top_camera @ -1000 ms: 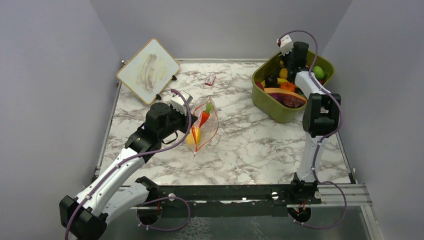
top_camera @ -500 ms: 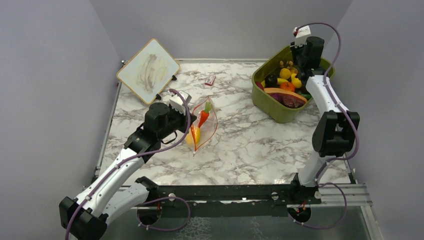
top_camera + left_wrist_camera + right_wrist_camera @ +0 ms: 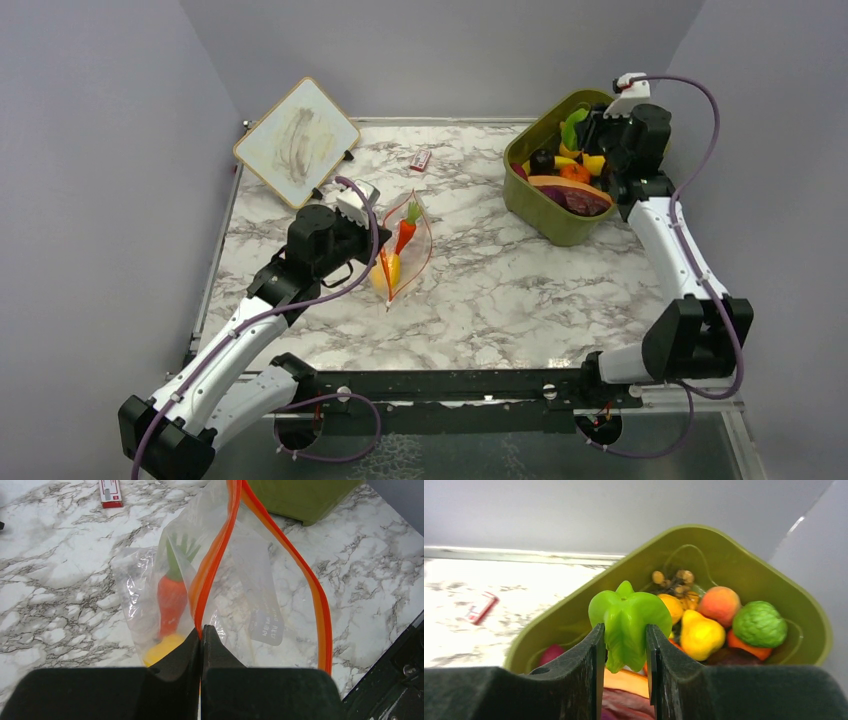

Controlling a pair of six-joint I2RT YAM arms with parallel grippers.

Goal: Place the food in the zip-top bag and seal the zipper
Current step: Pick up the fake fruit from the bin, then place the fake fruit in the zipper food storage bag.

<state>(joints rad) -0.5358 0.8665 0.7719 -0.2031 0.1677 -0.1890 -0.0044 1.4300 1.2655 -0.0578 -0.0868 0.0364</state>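
Holding the mouth open: the zip-top bag (image 3: 408,250) lies on the table (image 3: 520,290) left of centre. It is clear and floppy, with a toy carrot (image 3: 171,597) and a yellow piece (image 3: 162,650) inside. Its zipper (image 3: 216,560) gapes in a long narrow loop. One lip of the orange strip is pinched in the left claw (image 3: 201,630), jaws together on it. The other lip hangs free.

Next item of food: a green ribbed fruit (image 3: 626,617), clamped between the fingers of the right claw (image 3: 625,629). It hangs above the olive-green tub (image 3: 744,565) at the far right of the table. More fruit sits in the tub. Tub and bag are well apart.

Risks, my judgement only:
- The grip runs across smooth, tapering ribs. Hard plastic could squirt out during the carry across the table.
- The mouth is a slit supported on one side only. A fruit arriving off-line may land on the free lip, press it shut, or slide down the outside of the film.
- Pushing into the bag could drag the film and tug the strip out of the left claw's pinch, and the mouth would then collapse.
- The yellow piece sits just beside the pinched lip, so a shove could roll it out.
- A small red-white packet (image 3: 420,159) lies beyond the bag. It is not food and should be left alone.
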